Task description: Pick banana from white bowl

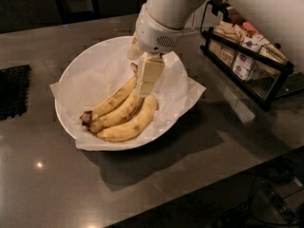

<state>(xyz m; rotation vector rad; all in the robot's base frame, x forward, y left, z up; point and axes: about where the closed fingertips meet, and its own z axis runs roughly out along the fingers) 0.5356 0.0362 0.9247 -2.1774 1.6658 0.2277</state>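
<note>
Evidently only partway. Can see the pair of slim, brown-speckled yellow bananas joined at a dark stem (115, 109) lying flat in the large, shallow, glossy white bowl (97, 45), on its crinkled white paper liner (190, 91), stem end toward the left of the view. Would not call it lifted: rests on the paper along its whole length, with a plumper, separate yellow banana (133, 125) pressed against its near side. Have the cream-coloured end effector (144, 90) above the bowl near the right-hand ends of the pair, not yet down at them, hanging from the white robot arm (164, 13). Is partly open, not clamped on the fruit. Judge the approach and descent as unfinished, the grip not yet made. Left to do: finish the descent, secure the pair alone, raise it clear of the rim, leave the single banana and the liner behind. Worth noting beside the bowl on the dark grey counter (47, 184): a black wire rack of packets (247, 56) to the right, a black mat (14, 91) at the left edge.
</note>
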